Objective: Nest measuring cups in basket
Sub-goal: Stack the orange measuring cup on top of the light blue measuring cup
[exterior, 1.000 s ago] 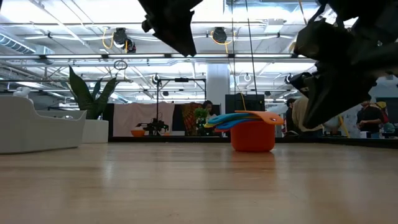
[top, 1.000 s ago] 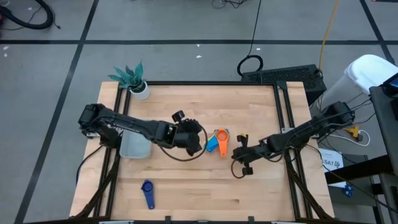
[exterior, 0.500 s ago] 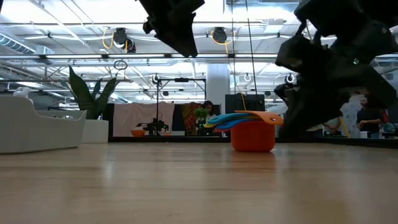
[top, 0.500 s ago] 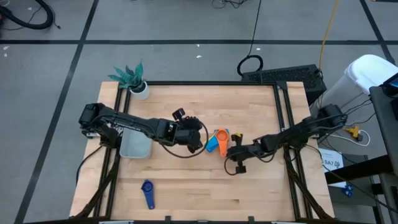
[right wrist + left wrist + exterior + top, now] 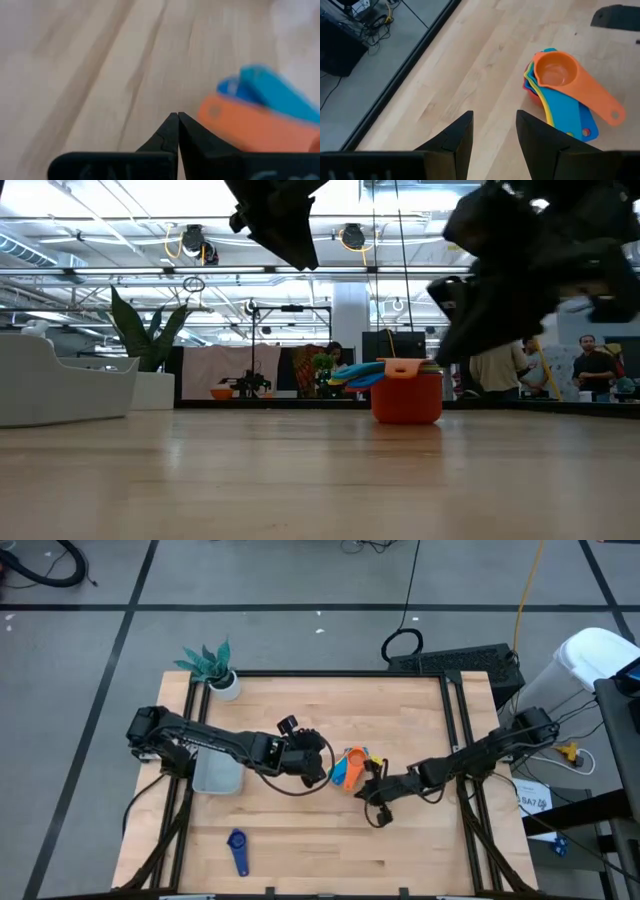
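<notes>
Nested measuring cups (image 5: 349, 768) sit mid-table (image 5: 400, 720) between both grippers; basket (image 5: 216, 773) at left edge, lone cup (image 5: 238, 851) near front.

Count on table (image 5: 400, 710): one nested stack of measuring cups (image 5: 348, 768) with orange, yellow, blue, red visible, one separate dark blue cup (image 5: 238, 850), one basket (image 5: 217, 775), one plant pot (image 5: 226, 686).
</notes>
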